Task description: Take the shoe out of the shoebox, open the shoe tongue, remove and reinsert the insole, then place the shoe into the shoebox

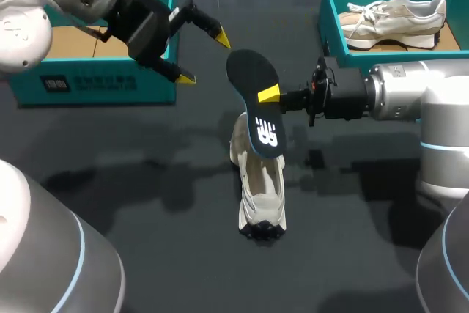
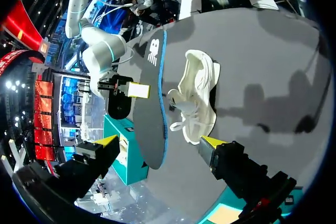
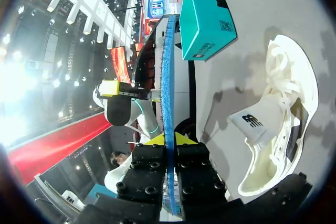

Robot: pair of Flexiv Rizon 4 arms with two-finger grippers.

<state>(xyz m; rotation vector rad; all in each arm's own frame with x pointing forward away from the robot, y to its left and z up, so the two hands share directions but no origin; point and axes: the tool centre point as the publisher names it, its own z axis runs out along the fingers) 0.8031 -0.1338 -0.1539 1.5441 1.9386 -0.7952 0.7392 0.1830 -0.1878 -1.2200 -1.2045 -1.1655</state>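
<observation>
The dark table [image 1: 146, 203] filled most of the head view. A teal shoebox [image 1: 110, 86] sat at its upper left, and a second teal box [image 1: 333, 20] at the upper right held another pale shoe [image 1: 399, 14].

The shoe [image 1: 262, 192] being worked on lay on the table just below the middle of the frame, outside both boxes. Its opening was exposed and its tongue was pulled out.

Above it, at the centre of the frame, hung the dark insole [image 1: 253, 78], completely out of the shoe and tilted, with its lower end over the shoe's upper end. The right gripper [image 1: 270, 94] came in from the right and pinched the insole across its edge; the right wrist view showed both fingers pressed on it from either side. The left gripper [image 1: 204, 57] hovered spread wide at the upper left, holding nothing and apart from the insole.

The insole appeared to be out and due to go back in. To do this well, its upper end, the toe, would need to line up with the shoe's opening and slide in at a shallow angle. The free left gripper would best steady the shoe or hold the tongue back, since a pinch on one edge could let the insole twist or buckle.
</observation>
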